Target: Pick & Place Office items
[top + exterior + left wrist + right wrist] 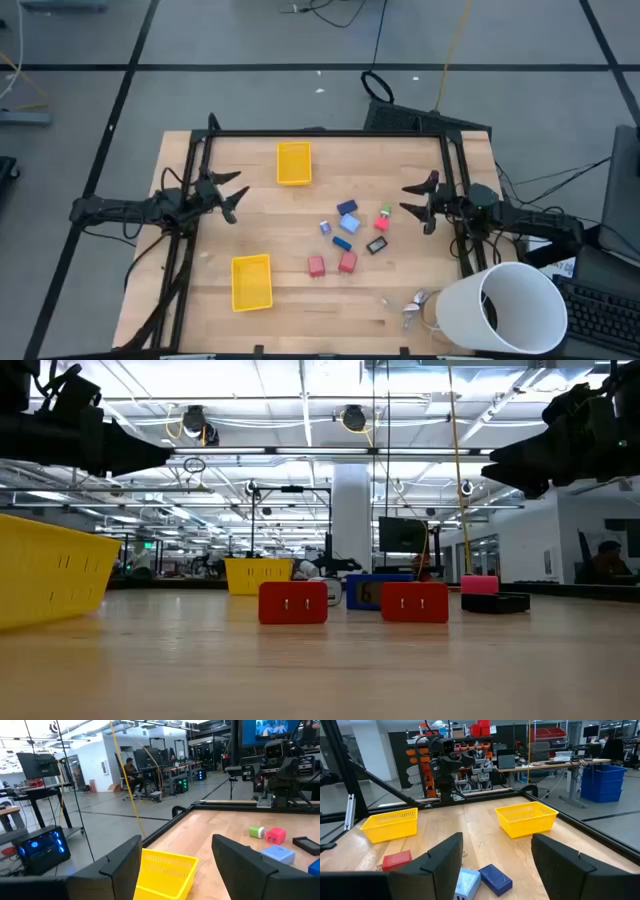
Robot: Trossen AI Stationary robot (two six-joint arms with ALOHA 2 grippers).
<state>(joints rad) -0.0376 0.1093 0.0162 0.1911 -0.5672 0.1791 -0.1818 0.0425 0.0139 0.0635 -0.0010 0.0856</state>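
The office items lie in a loose cluster right of the table's middle: two red blocks (pixel 347 262) (pixel 316 266), blue blocks (pixel 348 208), a light blue one (pixel 349 223), a pink piece (pixel 382 222) and a black piece (pixel 377 245). In the low view the red blocks (pixel 293 602) (pixel 415 602) stand flat on the wood. My left gripper (pixel 235 196) hovers open over the table's left side, above the table. My right gripper (pixel 420 203) hovers open over the right side, just right of the cluster. Neither touches anything.
One yellow tray (pixel 294 163) sits near the far edge, another (pixel 251 281) near the near edge, left of the cluster. Silvery metal bits (pixel 414 303) lie near the table's near right corner beside a large white cylinder (pixel 500 308). A black frame (pixel 320 134) borders the table.
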